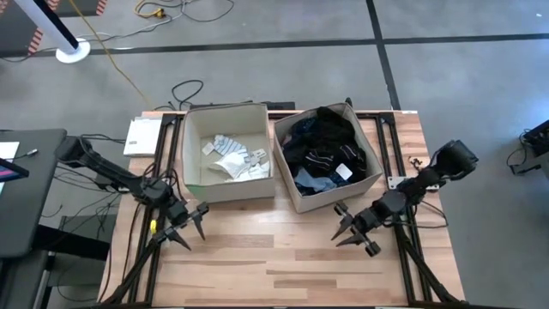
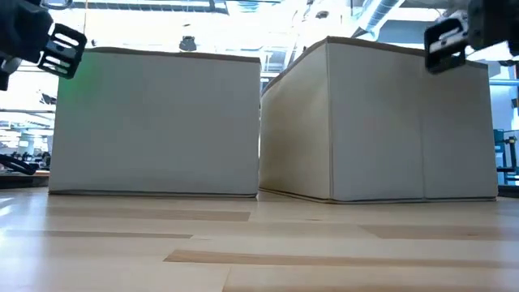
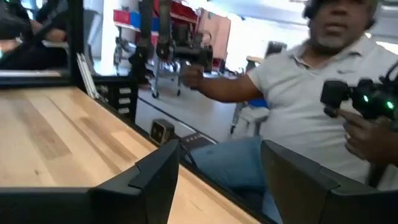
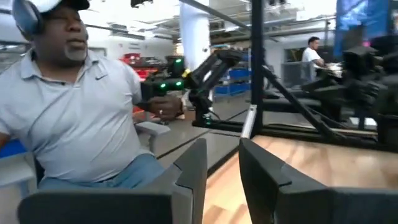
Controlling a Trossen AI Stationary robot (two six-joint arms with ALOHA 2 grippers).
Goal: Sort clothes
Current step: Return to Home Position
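Looks like a robotics lab in an open workshop hall. From above: bare grey concrete floor point(image 1: 274, 77) crossed by dark tape lines point(image 1: 257, 43), loose cables point(image 1: 184, 90) beyond the 11 o'clock edge of a wooden desk point(image 1: 274, 266), left arm point(image 1: 111, 172) at 9 o'clock, right arm point(image 1: 429, 176) at 3 o'clock. From the wrists: seated person point(image 4: 81, 124) gripping a control arm point(image 4: 199, 74) lit green, black rig frames point(image 4: 255, 62), metal racks point(image 3: 180, 37), a second person point(image 4: 309, 53) far back. Overhead, ceiling ducts point(image 2: 381, 12).
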